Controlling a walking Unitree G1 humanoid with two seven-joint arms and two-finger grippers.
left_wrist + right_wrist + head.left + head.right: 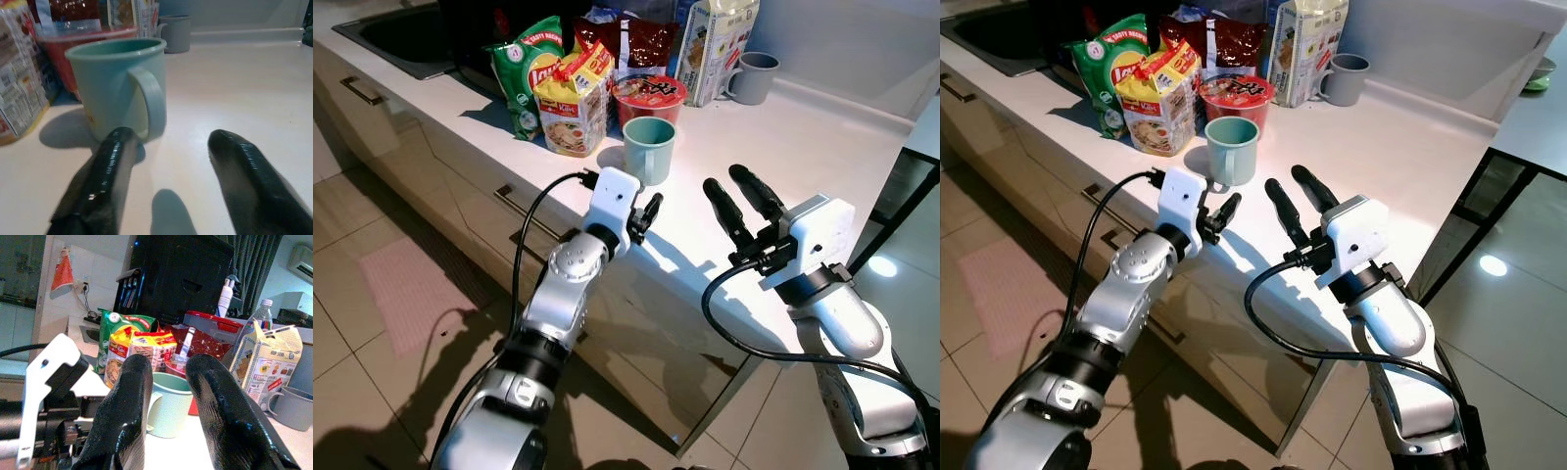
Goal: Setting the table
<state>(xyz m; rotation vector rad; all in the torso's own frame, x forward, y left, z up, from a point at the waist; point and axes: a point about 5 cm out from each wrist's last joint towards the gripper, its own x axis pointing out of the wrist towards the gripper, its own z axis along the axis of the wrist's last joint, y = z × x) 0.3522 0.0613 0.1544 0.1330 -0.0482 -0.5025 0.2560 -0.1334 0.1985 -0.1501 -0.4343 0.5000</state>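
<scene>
On the white counter a green chip bag leaned against a yellow noodle packet, with a red noodle bowl beside them. The mint-green mug stood upright just in front of that bowl. The left gripper hung low near the mug's handle, fingers parted, gripping nothing. Farther right, the right gripper was raised over bare counter, spread and empty.
</scene>
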